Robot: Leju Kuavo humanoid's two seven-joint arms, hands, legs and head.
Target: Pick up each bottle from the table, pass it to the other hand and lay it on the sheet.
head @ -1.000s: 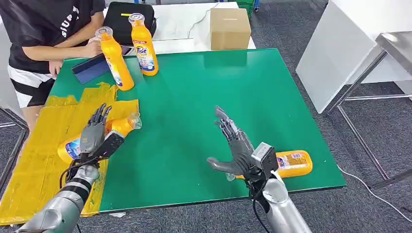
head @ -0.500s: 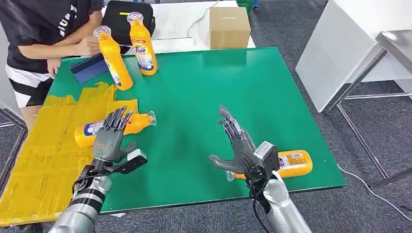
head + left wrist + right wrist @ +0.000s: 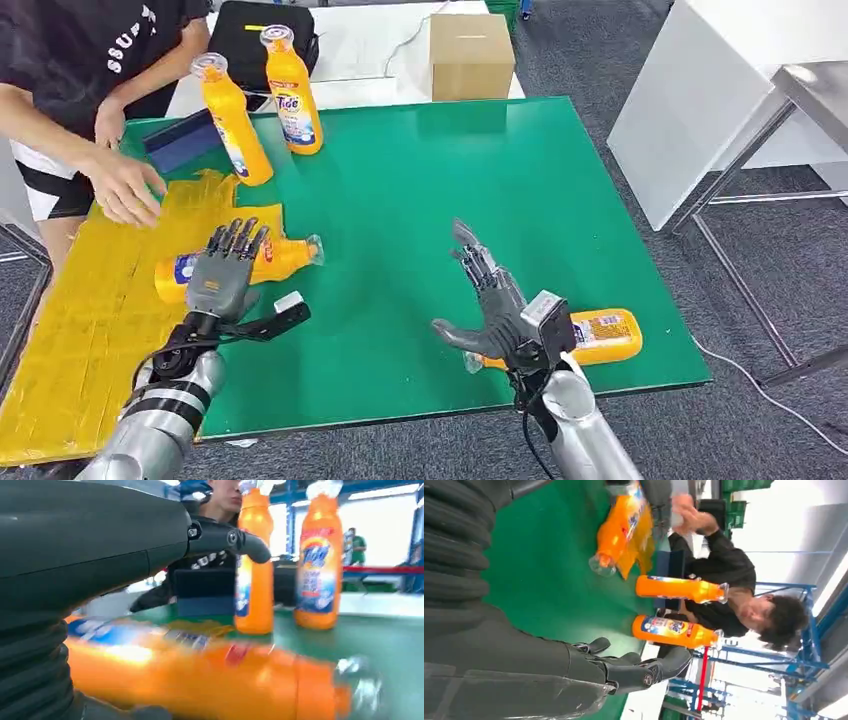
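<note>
An orange bottle (image 3: 270, 260) lies on its side across the edge of the yellow sheet (image 3: 90, 310), its clear cap over the green table (image 3: 400, 200). My left hand (image 3: 225, 278) is open with fingers spread, just in front of that bottle and overlapping its middle. The left wrist view shows this bottle (image 3: 200, 680) lying close under the hand (image 3: 100, 545). My right hand (image 3: 492, 305) is open above the table's front. A second lying bottle (image 3: 605, 337) rests behind its wrist. Two more bottles (image 3: 235, 125) (image 3: 292, 95) stand upright at the back left.
A person stands at the back left, one hand (image 3: 125, 187) reaching over the sheet. A blue flat item (image 3: 180, 140) lies by the upright bottles. Behind the green table are a black bag (image 3: 250, 35) and a cardboard box (image 3: 470, 55). A white table (image 3: 720, 90) stands on the right.
My left hand laid the bottle on the sheet's edge, let go and now hovers by it with fingers spread. The person's hand reached over the sheet. My right hand stayed put.
</note>
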